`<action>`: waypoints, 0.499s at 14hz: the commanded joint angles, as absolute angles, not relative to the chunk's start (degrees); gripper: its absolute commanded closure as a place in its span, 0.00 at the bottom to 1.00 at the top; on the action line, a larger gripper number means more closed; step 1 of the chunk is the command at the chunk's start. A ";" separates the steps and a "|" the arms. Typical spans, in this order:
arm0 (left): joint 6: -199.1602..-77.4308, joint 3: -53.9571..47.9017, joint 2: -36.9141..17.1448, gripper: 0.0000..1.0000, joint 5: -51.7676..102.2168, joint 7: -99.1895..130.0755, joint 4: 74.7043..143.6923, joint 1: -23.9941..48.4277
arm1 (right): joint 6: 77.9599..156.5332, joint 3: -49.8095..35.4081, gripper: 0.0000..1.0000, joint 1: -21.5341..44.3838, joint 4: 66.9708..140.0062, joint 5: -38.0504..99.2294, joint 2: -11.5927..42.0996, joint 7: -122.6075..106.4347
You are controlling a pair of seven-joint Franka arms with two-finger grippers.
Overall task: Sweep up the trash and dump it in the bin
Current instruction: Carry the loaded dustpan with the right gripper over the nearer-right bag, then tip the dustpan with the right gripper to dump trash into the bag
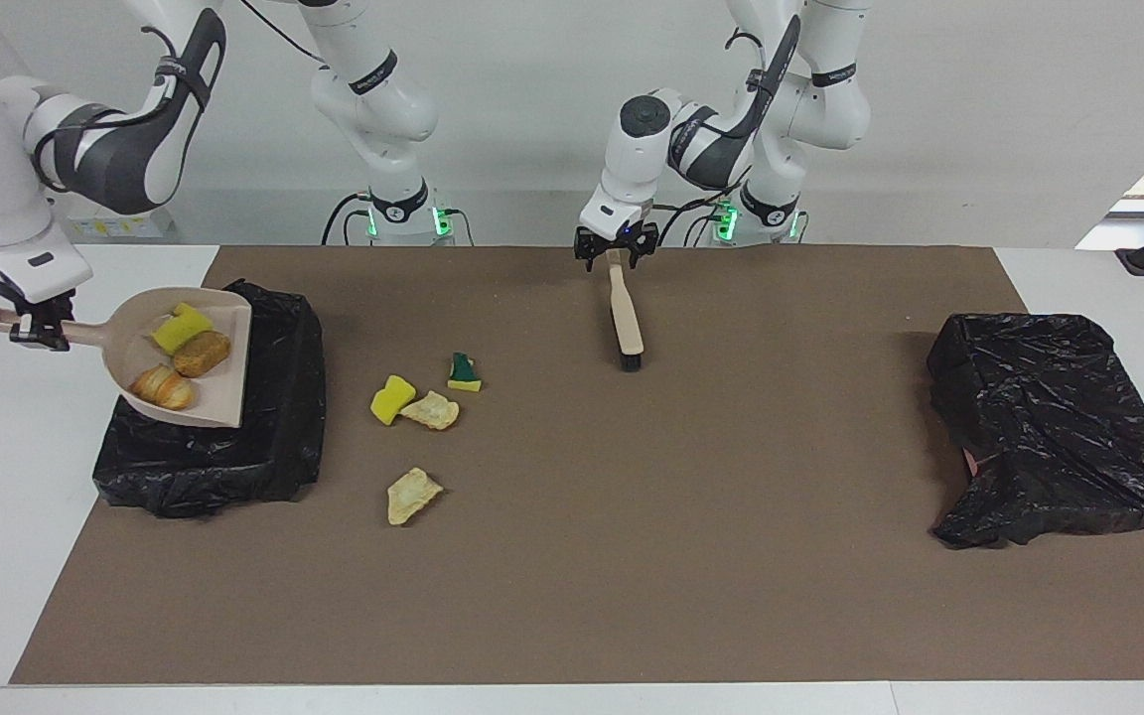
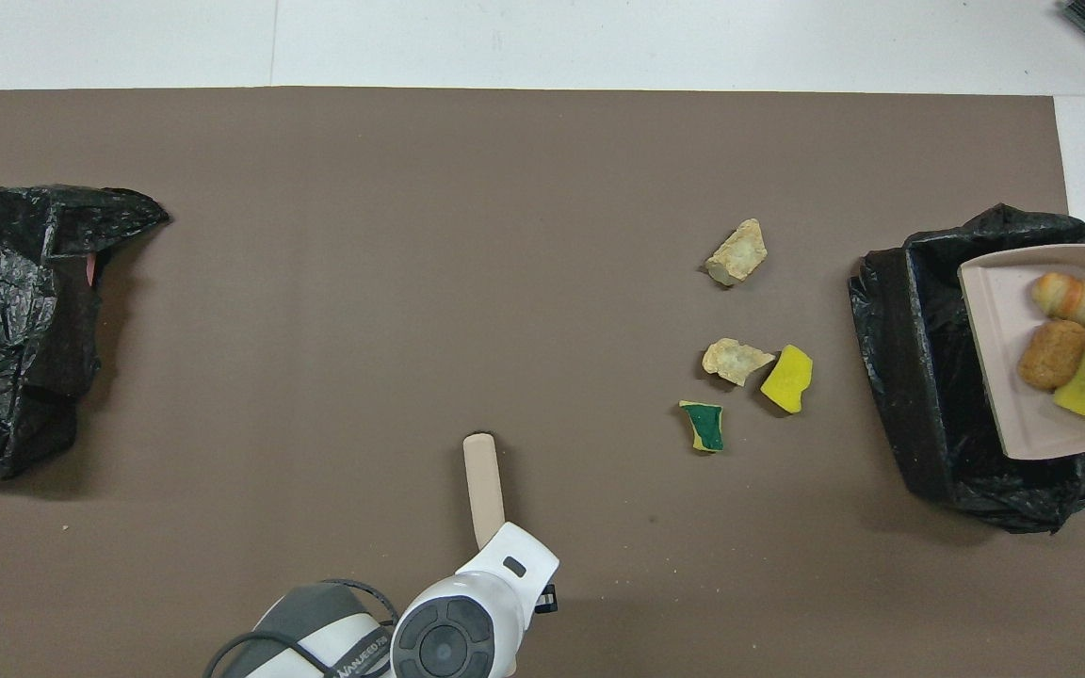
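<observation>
The right gripper [image 1: 36, 328], at the left edge of the facing frame, is pinched on the handle of the dustpan [image 1: 224, 367], holding it raised over the black-bagged bin [image 1: 274, 447] at the right arm's end of the table. Three scraps ride in the pan: a yellow sponge bit [image 1: 181, 327], a brown bread piece [image 1: 202, 353] and a golden roll [image 1: 163, 387]. The left gripper [image 1: 615, 253], upper centre of the frame, is opening around the top of the brush [image 1: 625, 318], whose black bristles point down at the brown mat [image 1: 632, 556]. Four scraps lie on the mat between brush and bin: a green-topped sponge [image 1: 464, 372], a second yellow sponge [image 1: 391, 398] just beside a beige lump [image 1: 431, 409], and another lump [image 1: 412, 495] lower in the frame, apart from the rest. A second black bag [image 1: 1049, 427] sits at the frame's right, toward the left arm's end
</observation>
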State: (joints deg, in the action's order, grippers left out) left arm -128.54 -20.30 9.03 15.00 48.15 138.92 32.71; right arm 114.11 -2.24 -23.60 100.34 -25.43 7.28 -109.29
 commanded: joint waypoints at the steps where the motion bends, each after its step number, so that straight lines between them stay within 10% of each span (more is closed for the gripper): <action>1: -120.79 -19.86 10.20 0.00 16.00 43.53 133.44 28.14 | 117.42 -2.55 1.00 -20.68 108.18 -36.08 2.12 -102.23; 7: -107.69 -19.78 9.58 0.00 15.73 26.57 120.35 11.80 | 114.88 -2.46 1.00 -15.12 108.72 -49.29 0.62 -100.46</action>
State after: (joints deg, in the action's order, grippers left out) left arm -112.86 -19.34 10.22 15.00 31.94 125.44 17.09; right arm 115.53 -2.51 -15.86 106.84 -44.94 3.00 -101.39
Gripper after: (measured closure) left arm 0.000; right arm 0.674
